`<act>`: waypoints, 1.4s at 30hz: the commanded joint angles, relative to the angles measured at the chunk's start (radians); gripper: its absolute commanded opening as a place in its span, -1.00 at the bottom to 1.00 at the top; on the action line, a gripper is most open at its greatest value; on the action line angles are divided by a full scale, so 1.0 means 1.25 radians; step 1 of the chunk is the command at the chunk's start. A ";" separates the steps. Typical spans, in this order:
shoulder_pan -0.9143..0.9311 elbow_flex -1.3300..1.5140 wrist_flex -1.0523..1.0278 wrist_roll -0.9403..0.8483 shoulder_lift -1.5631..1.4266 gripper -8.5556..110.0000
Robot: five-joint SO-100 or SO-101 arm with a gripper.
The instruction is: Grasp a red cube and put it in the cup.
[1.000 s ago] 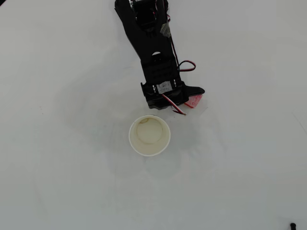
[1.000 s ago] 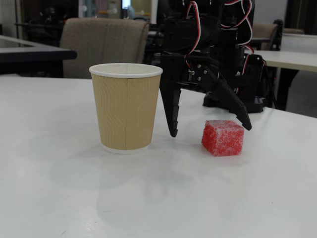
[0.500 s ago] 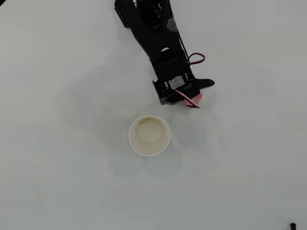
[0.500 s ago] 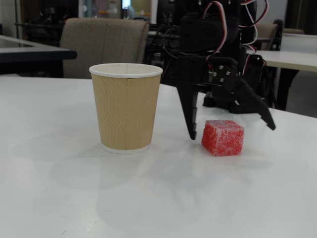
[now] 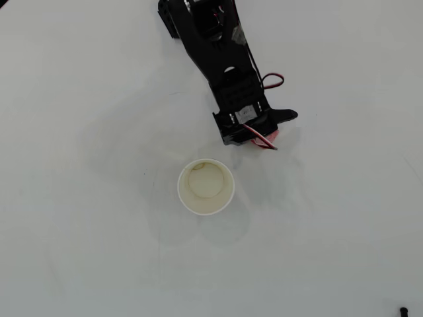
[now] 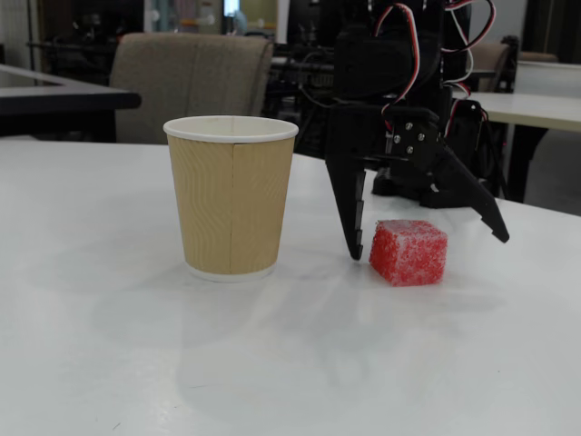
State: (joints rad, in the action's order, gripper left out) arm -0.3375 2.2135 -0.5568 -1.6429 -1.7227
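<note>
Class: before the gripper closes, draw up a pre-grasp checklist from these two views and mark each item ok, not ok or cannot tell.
1. Gripper open: ok, fingers spread wide.
2. Red cube between the fingers: ok in the fixed view; the overhead view shows only a sliver of it under the gripper.
3. Fingertips low enough: cannot tell; one fingertip reaches near the table, the other looks higher.
4. Cup upright and clear of the fingers: ok.
5. Cup empty: ok.
</note>
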 commanded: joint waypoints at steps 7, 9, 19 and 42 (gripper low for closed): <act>0.028 -0.119 0.017 0.005 0.052 0.00; 0.028 -0.119 0.015 0.005 0.052 -0.01; 0.027 -0.104 -0.016 0.005 0.031 -0.10; 0.031 -0.085 -0.032 0.005 0.001 -0.68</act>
State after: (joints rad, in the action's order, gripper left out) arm -0.3068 2.1292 -0.5952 -1.6398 -1.6536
